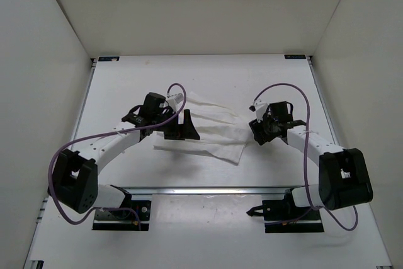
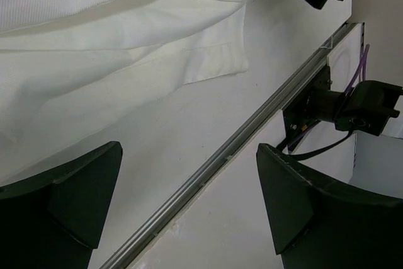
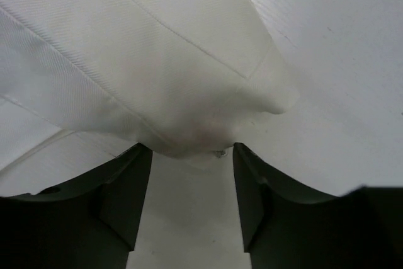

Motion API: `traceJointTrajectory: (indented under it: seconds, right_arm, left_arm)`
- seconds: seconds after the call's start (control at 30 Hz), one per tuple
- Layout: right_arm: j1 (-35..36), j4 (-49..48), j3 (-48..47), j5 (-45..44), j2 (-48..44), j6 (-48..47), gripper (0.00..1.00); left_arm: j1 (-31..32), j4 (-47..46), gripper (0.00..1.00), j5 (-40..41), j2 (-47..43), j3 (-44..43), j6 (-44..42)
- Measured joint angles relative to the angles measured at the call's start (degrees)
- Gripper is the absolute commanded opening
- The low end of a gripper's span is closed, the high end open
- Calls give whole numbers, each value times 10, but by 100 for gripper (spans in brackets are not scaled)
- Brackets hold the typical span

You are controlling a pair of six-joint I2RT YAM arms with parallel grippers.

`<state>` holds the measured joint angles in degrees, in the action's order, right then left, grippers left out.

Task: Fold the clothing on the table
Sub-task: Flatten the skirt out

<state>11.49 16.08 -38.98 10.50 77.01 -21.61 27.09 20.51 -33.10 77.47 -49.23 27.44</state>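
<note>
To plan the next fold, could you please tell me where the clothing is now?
In the top view the clothing lies at the middle of the table, with the left gripper at its left edge and the right gripper at its right edge.

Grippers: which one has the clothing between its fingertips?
The right gripper: bunched clothing sits between its fingertips. The left gripper stands wide open over bare table.

A robot lab cell: plain white walls (image 1: 208, 11) box in a white tabletop (image 1: 208, 74) with a metal rail (image 1: 208, 190), a left arm (image 1: 110, 145), a right arm (image 1: 312, 143) and purple cables (image 1: 301, 102).
</note>
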Motion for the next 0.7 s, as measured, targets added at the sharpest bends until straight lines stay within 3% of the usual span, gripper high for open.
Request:
traceJointTrajectory:
  seconds: [0.1,0.13,0.17,0.2,0.4,0.7]
  right_arm:
    - [-7,-12,0,28,7,10,31]
    - [-10,-17,0,36,8,14,22]
    - [-13,-22,-2,43,8,16,6]
    - [-16,-25,-5,50,11,18,0]
    - [2,-12,-64,68,37,51,0]
    - [123,64,-268,90,124,136,0]
  left_arm:
    - [-2,0,99,-3,8,0,0]
    - [-2,0,98,-4,10,0,0]
    - [-2,0,98,-4,11,0,0]
    - [-2,1,99,-5,12,0,0]
    - [0,0,99,-9,12,0,-1]
    - [63,-30,96,10,15,10,22]
